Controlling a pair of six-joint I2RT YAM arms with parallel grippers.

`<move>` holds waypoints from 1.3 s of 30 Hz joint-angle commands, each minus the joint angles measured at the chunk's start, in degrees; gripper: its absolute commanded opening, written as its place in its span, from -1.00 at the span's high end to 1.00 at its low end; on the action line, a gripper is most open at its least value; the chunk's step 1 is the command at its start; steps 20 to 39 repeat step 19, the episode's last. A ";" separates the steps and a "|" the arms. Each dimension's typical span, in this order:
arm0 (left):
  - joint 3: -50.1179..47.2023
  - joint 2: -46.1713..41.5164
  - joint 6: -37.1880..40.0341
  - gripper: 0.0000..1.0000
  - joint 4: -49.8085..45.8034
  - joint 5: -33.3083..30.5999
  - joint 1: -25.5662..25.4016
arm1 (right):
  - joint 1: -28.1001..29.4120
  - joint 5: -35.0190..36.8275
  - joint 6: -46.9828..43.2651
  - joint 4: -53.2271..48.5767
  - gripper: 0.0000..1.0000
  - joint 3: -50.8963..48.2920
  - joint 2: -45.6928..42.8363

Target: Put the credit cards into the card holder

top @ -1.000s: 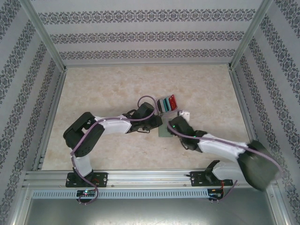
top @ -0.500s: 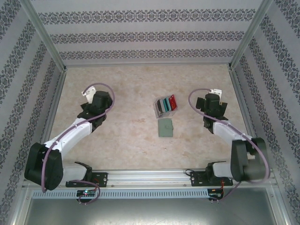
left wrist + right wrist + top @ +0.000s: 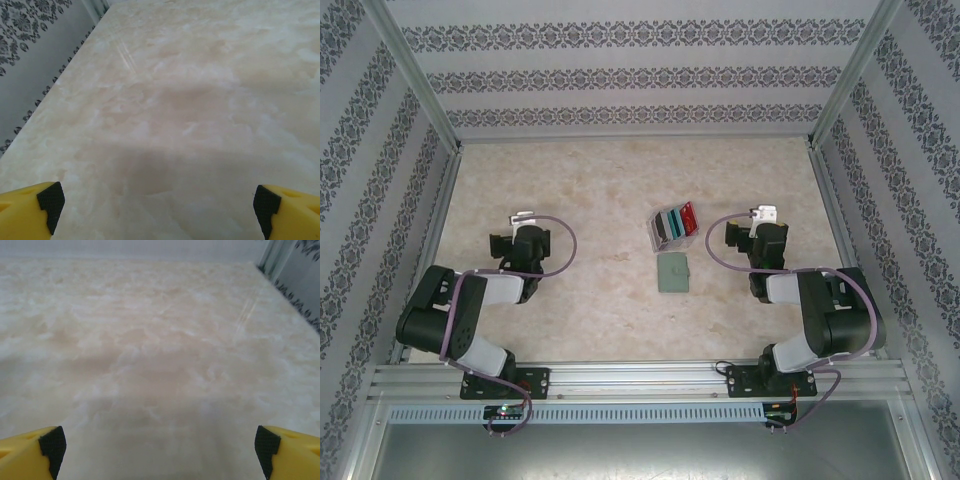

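Overhead, the marble-patterned table (image 3: 580,180) was bounded by patterned walls (image 3: 620,70) at the far side and both flanks, with an aluminium rail (image 3: 640,378) along the near edge, and most of its surface lay open. The card holder (image 3: 673,272) lay flat near the middle, just nearer than a clear tray (image 3: 660,242) in which the credit cards (image 3: 676,221) stood on edge, with red, teal and dark ones showing. The left gripper (image 3: 519,235) sat well to the holder's left and the right gripper (image 3: 760,232) well to its right, with bare tabletop between each and the holder. At the left wrist, the left gripper (image 3: 157,212) had its yellow fingers (image 3: 25,215) spread to the frame's corners, grasping nothing, low over the table (image 3: 190,100), whose left edge met the wall (image 3: 30,60). At the right wrist, the right gripper (image 3: 157,452) stood equally wide and empty, and the table (image 3: 150,340) ran to the far wall (image 3: 130,247) and a corner post (image 3: 272,257) on the right.
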 commanded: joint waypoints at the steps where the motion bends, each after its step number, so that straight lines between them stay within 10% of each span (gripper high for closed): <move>1: -2.75 -1.02 2.75 -0.99 13.93 10.09 2.19 | -0.26 4.33 1.69 4.45 -0.96 0.42 0.02; 6: -4.35 4.62 1.60 -0.99 22.68 17.31 5.72 | -0.15 4.34 1.65 4.57 -0.96 0.30 -0.01; 8: -0.90 1.76 -1.39 -0.99 10.53 20.20 7.92 | -0.20 4.30 1.68 4.42 -0.96 0.30 -0.08; 39: -1.15 2.23 -1.94 -0.99 11.88 20.35 8.77 | -0.12 4.21 1.65 4.40 -0.97 0.38 0.01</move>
